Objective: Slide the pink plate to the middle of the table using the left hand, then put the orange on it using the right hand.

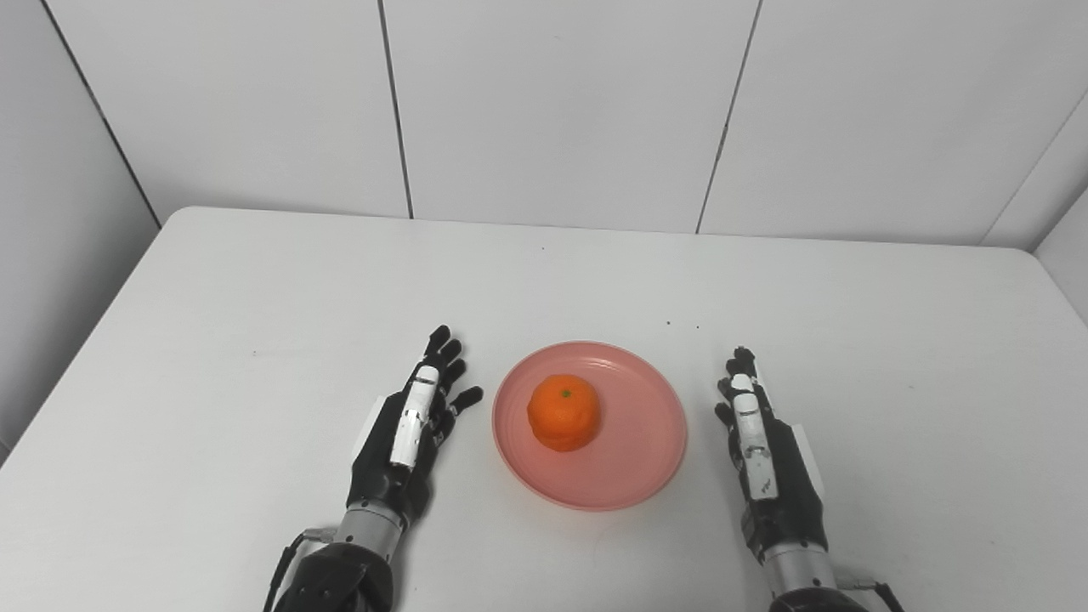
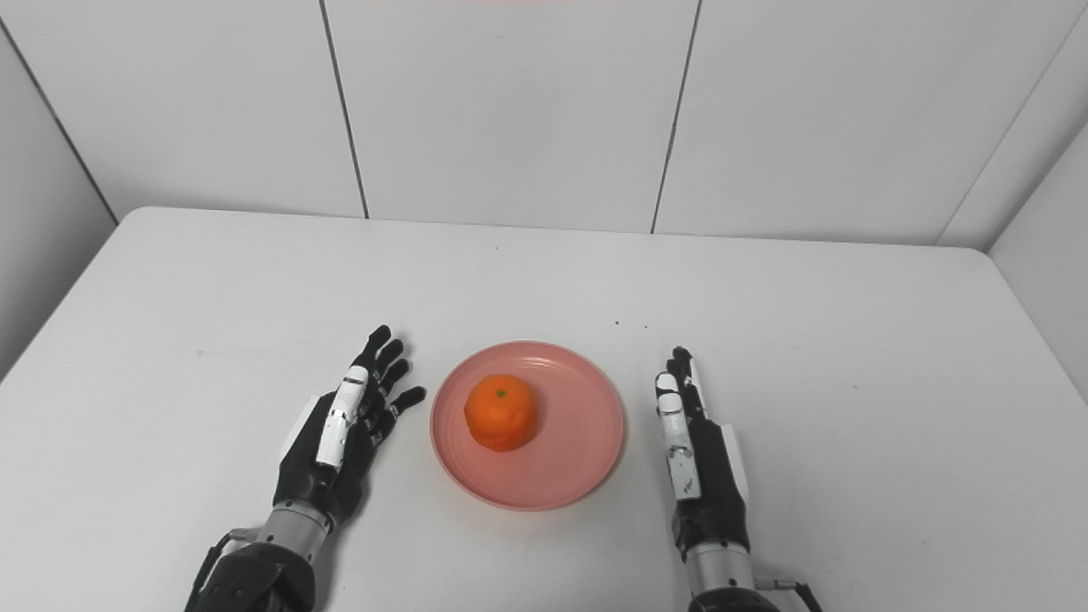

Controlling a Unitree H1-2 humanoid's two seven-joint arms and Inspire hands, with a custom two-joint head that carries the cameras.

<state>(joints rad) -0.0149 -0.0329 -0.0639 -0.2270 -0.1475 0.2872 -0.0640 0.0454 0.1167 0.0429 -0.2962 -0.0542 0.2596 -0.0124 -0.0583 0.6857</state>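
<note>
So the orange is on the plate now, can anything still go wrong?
Not much, but maybe a little. The orange sits left of the middle of the pink plate, so a bump could roll it toward that rim. The left hand and right hand lie open close on either side of the plate, so a careless pull back might nudge it. The plate also sits in the near half of the table, so a push could slide it toward the robot's edge.
</note>
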